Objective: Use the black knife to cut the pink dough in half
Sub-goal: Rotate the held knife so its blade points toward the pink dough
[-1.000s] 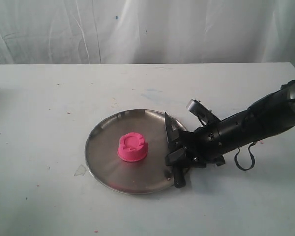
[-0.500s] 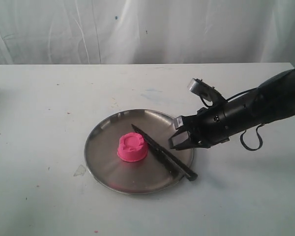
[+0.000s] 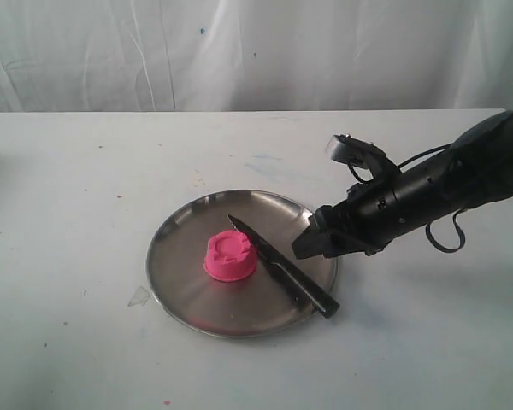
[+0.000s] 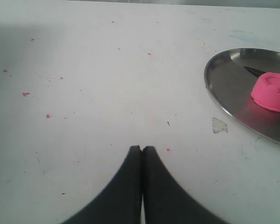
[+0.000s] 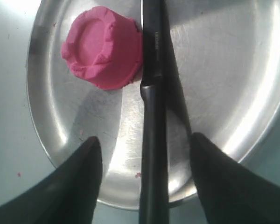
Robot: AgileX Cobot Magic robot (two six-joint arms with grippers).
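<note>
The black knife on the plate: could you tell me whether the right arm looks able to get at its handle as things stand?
Probably yes. The right pincer is open and straddles the black knife handle, with nothing between; the pink dough sits beside the blade, clear of the handle.

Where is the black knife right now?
The black knife lies on the metal plate, just right of the pink dough in the exterior view, below the open right gripper.

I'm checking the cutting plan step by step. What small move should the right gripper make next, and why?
Probably lower and close on the knife handle. The right gripper is open with its fingers on either side of the handle, and the knife lies loose on the plate beside the dough, which is still whole.
</note>
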